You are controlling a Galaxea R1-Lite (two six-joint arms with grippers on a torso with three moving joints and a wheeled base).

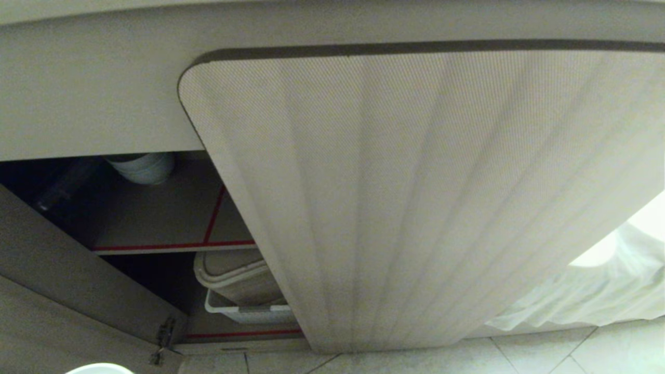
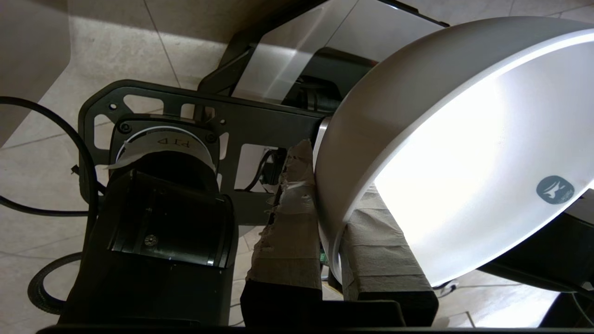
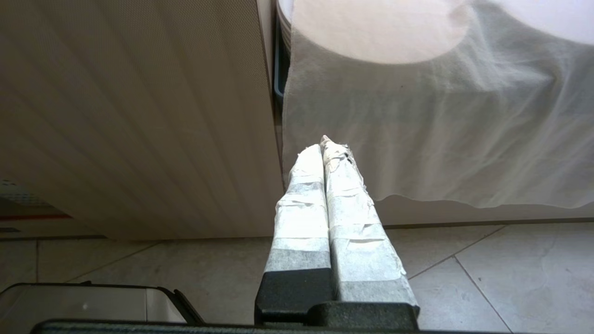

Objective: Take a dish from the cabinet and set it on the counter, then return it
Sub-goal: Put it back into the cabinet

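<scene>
Right, I have the dish (image 2: 417, 153) pinched by its rim in my left fingers (image 2: 297, 241), one taped finger against the outer wall and the other inside the bowl, and they are clamped tight on it. The dish sits tilted in that grip, its open face turned partly toward my wrist and its foot side toward the dark frame of my own base, with only floor tiles (image 2: 41, 185) beneath, so it is on neither shelf nor worktop at this point. From my head I see just a sliver of its white rim at the bottom left, low and out in front of the cabinet (image 1: 415, 197). The door on my left hangs open; the ribbed door on the right covers the rest. Inside, the brown shelf (image 1: 171, 218) with its red edge strip lies above and ahead of the dish, and a stack of white bowls (image 1: 141, 167) sits at its back. The worktop (image 1: 93, 104) edge runs higher still, over the opening. My left arm is the only one near this; my right fingers (image 3: 325, 153) are pressed together on nothing, parked low before the closed door and the white cloth (image 3: 441, 130). I judge the coming move to be a lift, up and forward.
</scene>
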